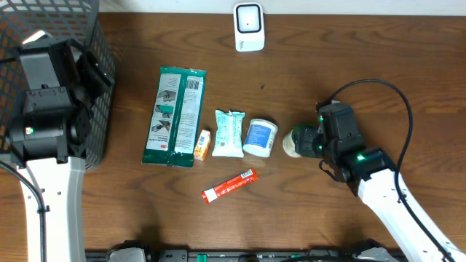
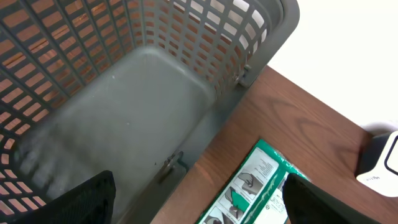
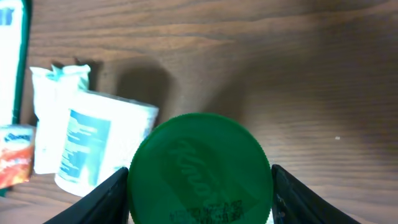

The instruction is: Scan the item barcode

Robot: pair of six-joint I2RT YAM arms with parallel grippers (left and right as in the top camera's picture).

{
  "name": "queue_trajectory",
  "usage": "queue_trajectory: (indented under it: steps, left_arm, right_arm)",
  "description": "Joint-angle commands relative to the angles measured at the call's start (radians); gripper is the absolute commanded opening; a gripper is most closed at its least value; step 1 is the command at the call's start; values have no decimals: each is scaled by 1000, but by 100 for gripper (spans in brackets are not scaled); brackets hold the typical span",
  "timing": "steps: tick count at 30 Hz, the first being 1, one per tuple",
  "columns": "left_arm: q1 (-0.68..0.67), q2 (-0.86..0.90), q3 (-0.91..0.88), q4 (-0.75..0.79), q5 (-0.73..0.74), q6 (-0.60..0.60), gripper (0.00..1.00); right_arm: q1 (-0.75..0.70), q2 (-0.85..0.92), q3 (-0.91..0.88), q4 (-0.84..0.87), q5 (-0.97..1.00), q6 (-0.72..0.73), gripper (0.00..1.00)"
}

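Dark wood-grain table (image 1: pixel 328 65) fills the overhead view, with a white scanner (image 1: pixel 248 27) standing at its far edge near the middle and a grey slatted basket (image 1: pixel 44 18) at the far left corner. A row of goods lies across the centre: a long green packet (image 1: pixel 175 115), a small orange box (image 1: pixel 202 145) touching its lower right corner, a white and teal pouch (image 1: pixel 228 133) and a white tub (image 1: pixel 261 137) with a blue label; a red tube (image 1: pixel 229 185) lies apart, nearer the robot. Just right of the tub is the green-lidded jar (image 3: pixel 199 168), its lid facing the right wrist camera. The right gripper (image 3: pixel 200 186) is closed around that lid, one of its black fingers (image 3: pixel 109 199) pressed to each side of the rim. Whether the jar rests on the wood or is lifted cannot be told. The left gripper (image 2: pixel 199 205) hangs over the basket's right wall with its jaws spread wide and nothing between them
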State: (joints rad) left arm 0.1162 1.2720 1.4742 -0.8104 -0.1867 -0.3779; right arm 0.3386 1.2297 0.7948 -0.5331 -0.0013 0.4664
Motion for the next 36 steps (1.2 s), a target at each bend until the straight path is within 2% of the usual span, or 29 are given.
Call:
queue_trajectory:
  steps: [1,9,20,24,27,30,32,36]
  left_arm:
    - [3,2,4,-1,-9,2,84]
    - [3,2,4,-1,-9,2,84]
    - [3,2,4,-1,-9,2,84]
    - [3,2,4,-1,-9,2,84]
    - [3,2,4,-1,-9,2,84]
    - [3,2,4,-1,-9,2,84]
    - [3,2,4,-1,-9,2,84]
    - [3,2,4,-1,-9,2,84]
  right_arm:
    - [-17,-13,2,-15,39,-64,42]
    - [-17,-12,2,21,178,-129,43]
    - [-16,68,-25,-13,177,-150,44]
    - [-16,106,-32,-17,176,-150,47]
    - [-16,107,-32,-19,176,-150,57]
    - [-16,103,-31,-20,177,-150,80]
    - [-16,100,-28,-21,176,-163,85]
    - [-16,75,-26,-26,176,-177,85]
